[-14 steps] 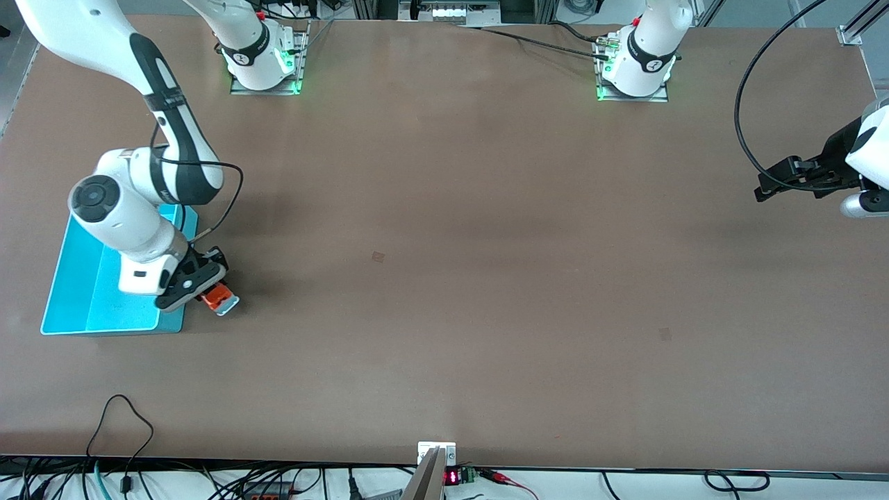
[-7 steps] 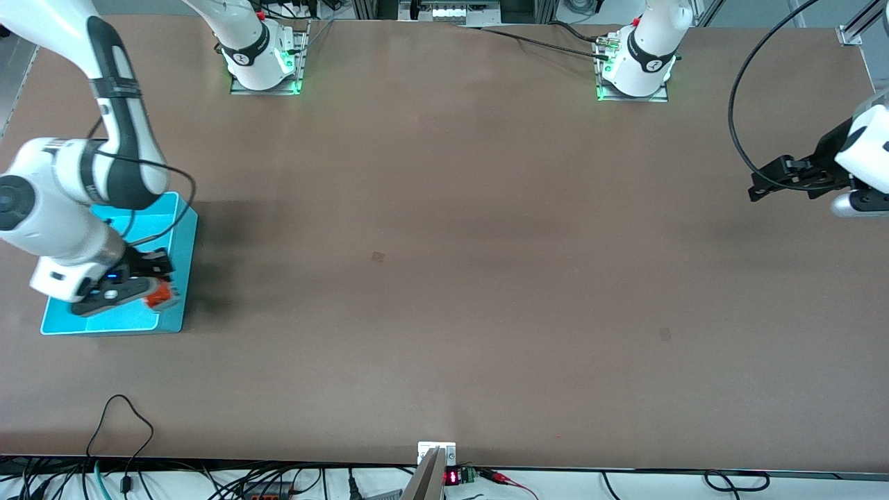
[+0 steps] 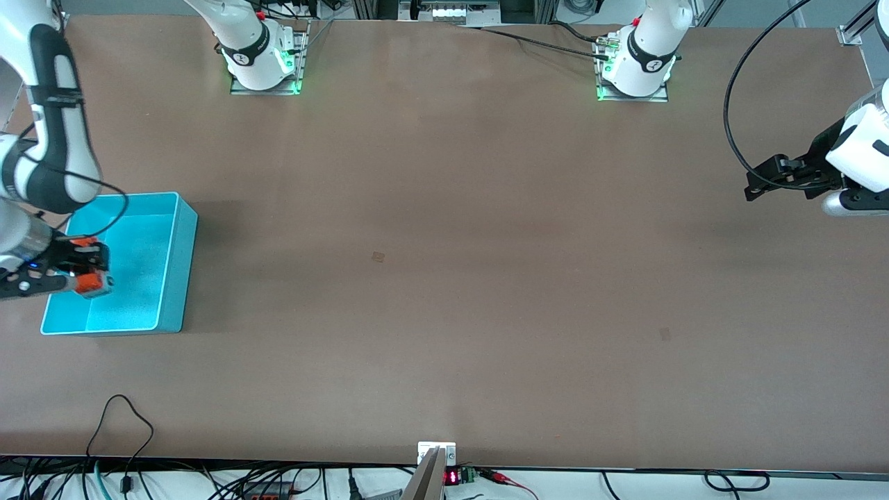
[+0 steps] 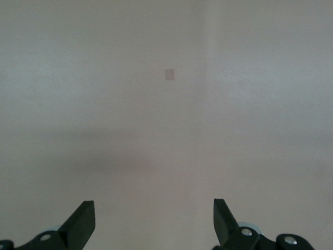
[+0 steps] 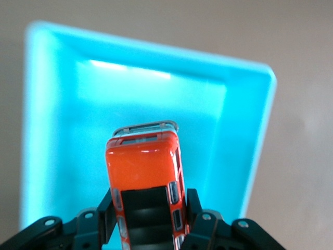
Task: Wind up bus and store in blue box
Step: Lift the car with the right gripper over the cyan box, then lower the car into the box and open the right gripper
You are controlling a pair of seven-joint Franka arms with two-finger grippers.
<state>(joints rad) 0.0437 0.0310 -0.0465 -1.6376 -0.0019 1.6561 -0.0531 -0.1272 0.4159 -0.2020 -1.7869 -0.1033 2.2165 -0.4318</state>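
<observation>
The bus point(image 5: 143, 166) is orange with a dark roof, and my right gripper point(image 5: 149, 208) is shut on its sides. In the front view the bus point(image 3: 90, 282) and right gripper point(image 3: 82, 272) hang over the inside of the blue box point(image 3: 178, 258), close to the wall at the right arm's end. The box point(image 5: 52, 130) shows as an open cyan bin under the bus, with nothing else visible inside. My left gripper point(image 3: 755, 186) hovers open over bare table at the left arm's end. Nothing sits between its fingers point(image 4: 83, 216).
The blue box stands near the table edge at the right arm's end. Both arm bases point(image 3: 264, 66) point(image 3: 635, 69) sit along the table's back edge. Cables point(image 3: 121, 417) and a small display unit point(image 3: 437, 458) lie at the edge nearest the front camera. A small square mark point(image 3: 378, 257) is mid-table.
My right gripper carried the bus from above the table beside the box to over the box's inside, toward the right arm's end. The left arm shifted only slightly.
</observation>
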